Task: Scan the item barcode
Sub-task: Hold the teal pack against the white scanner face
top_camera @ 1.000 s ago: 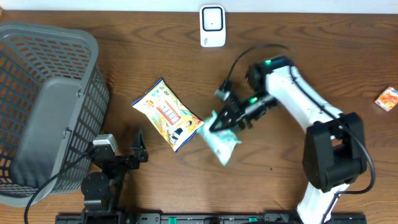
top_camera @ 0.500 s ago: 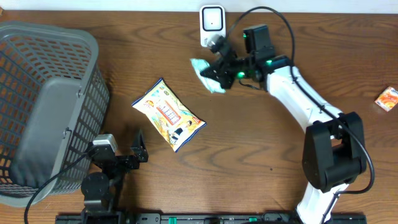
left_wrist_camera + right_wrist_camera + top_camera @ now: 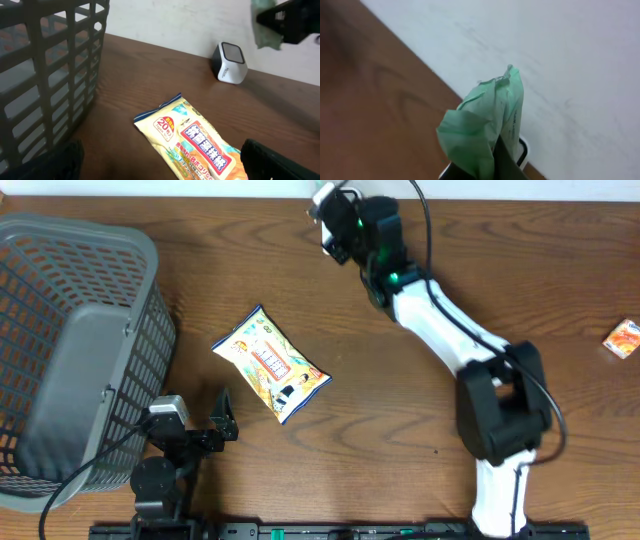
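Hanging from the clenched right end effector (image 3: 333, 212), a pale green crumpled plastic packet (image 3: 485, 130) is held in the air at the top centre of the overhead frame, over the far edge of the brown wooden tabletop (image 3: 560, 270). In the right wrist view the packet is seen pinched at its lower part between the dark fingers, with its folded top pointing up against a pale wall. A small white barcode scanner with a dark window (image 3: 230, 62) is seen standing on the tabletop in the upper right of the left wrist view; the packet is held above it and to its right, clear of it. In the overhead view the scanner is hidden under the right arm.

A yellow printed snack bag (image 3: 270, 365) is laid flat at the centre left of the overhead frame, untouched. The left end effector (image 3: 212, 430) is parked at the lower left with its jaws spread fully apart and nothing between them. A grey plastic lattice basket (image 3: 150, 310) is set at the far left, near the left arm. A small orange box (image 3: 624, 338) is left at the right edge, well apart from everything else.
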Controlling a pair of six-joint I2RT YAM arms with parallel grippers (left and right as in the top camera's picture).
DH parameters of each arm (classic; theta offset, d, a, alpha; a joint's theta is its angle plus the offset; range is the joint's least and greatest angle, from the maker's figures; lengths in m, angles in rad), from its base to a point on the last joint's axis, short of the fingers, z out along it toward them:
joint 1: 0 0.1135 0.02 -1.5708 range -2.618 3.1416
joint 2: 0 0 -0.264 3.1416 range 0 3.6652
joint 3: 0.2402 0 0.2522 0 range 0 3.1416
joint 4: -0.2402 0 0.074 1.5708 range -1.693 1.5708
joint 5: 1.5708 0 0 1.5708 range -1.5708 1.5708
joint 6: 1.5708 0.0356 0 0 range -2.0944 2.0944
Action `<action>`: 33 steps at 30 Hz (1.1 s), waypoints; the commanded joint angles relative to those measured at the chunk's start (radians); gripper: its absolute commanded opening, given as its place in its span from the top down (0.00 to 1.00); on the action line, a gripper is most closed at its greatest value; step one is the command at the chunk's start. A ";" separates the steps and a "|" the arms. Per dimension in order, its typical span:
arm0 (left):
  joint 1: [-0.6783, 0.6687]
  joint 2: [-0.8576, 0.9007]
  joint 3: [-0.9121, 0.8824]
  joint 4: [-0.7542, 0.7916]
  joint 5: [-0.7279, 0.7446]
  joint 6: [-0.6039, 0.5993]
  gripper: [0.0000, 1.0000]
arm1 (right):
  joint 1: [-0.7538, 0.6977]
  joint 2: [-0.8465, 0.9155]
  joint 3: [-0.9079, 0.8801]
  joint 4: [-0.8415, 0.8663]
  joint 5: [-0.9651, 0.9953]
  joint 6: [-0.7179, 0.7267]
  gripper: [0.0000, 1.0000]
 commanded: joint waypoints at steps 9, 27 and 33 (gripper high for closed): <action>-0.004 -0.005 -0.016 -0.024 -0.002 -0.010 0.00 | -0.002 0.385 0.517 -0.089 0.170 -0.079 0.99; -0.004 -0.005 -0.016 -0.025 -0.002 -0.009 0.00 | -0.012 0.391 0.569 -0.394 0.311 0.099 0.99; -0.004 -0.005 -0.016 -0.025 -0.002 -0.010 0.00 | -0.118 0.206 0.601 -0.853 0.702 0.306 0.99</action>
